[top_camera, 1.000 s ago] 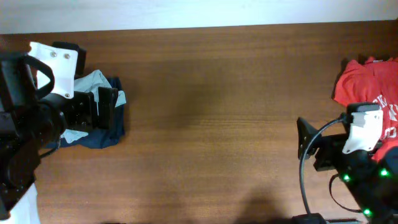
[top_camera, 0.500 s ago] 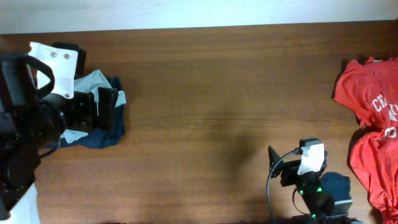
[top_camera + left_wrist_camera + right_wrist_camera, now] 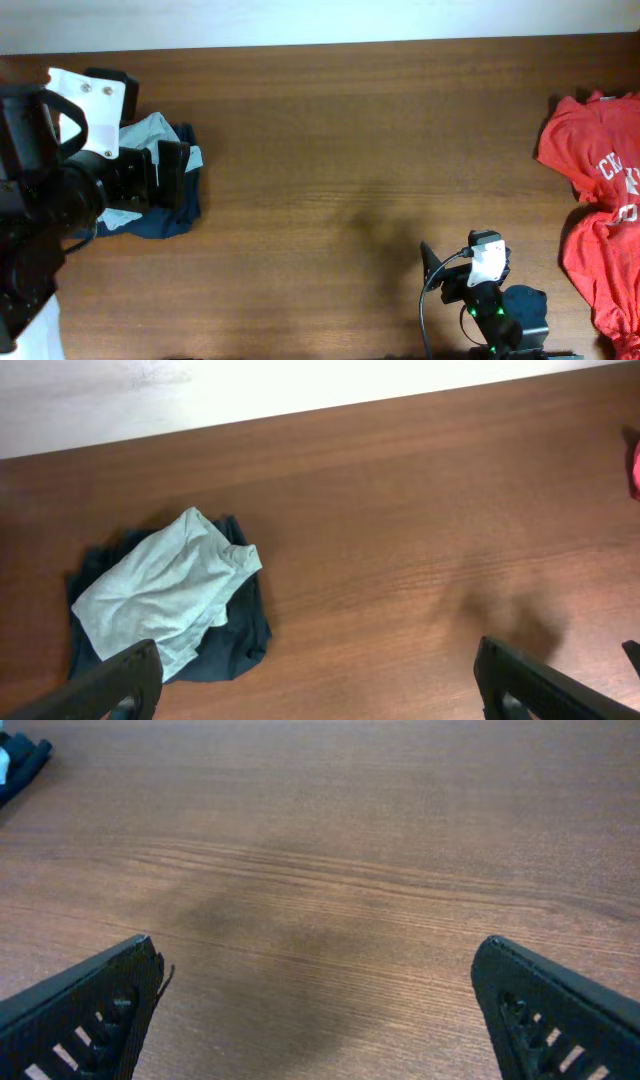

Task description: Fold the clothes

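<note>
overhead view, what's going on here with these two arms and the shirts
Nothing is being held. The left gripper hangs open above a crumpled pale grey-blue T-shirt lying on a dark navy T-shirt at the table's left end. The right gripper is open over bare wood, apart from the red T-shirt at the right end. None looks neatly folded.

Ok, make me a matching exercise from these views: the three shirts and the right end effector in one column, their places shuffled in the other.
1. pale grey-blue shirt
2. navy shirt
3. red shirt
4. right end effector

A. at the table's right edge
B. under another shirt
C. open, above bare wood
D. on top of another shirt

Pairs: 1-D, 2-B, 3-A, 4-C
</note>
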`<state>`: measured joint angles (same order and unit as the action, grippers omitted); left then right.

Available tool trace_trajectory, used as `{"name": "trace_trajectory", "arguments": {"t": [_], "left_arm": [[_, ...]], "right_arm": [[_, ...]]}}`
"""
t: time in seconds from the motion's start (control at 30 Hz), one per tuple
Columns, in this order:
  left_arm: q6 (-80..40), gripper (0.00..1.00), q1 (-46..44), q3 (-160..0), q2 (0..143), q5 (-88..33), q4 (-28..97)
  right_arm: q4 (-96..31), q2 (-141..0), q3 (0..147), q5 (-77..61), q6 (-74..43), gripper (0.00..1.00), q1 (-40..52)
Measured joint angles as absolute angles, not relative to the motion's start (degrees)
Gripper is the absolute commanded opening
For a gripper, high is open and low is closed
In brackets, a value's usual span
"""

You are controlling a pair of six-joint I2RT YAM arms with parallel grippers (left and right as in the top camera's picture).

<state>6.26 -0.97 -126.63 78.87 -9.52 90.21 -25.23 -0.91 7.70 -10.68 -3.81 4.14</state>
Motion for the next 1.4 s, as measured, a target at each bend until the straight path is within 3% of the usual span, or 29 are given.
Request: {"name": "trace_trajectory", "arguments": {"t": [1.13, 1.4], "left_arm": [[6.9, 0.99, -1.0, -126.6, 78.8, -8.6, 90.3], [7.9, 0.99, -1.0, -110.6, 70.8, -6.5, 66.7]], "right_arm": [[-25.2, -0.9, 7.7, -10.7, -3.8, 0.99, 4.1], [-25.2, -0.9, 7.7, -10.7, -3.8, 0.98, 4.1]]}}
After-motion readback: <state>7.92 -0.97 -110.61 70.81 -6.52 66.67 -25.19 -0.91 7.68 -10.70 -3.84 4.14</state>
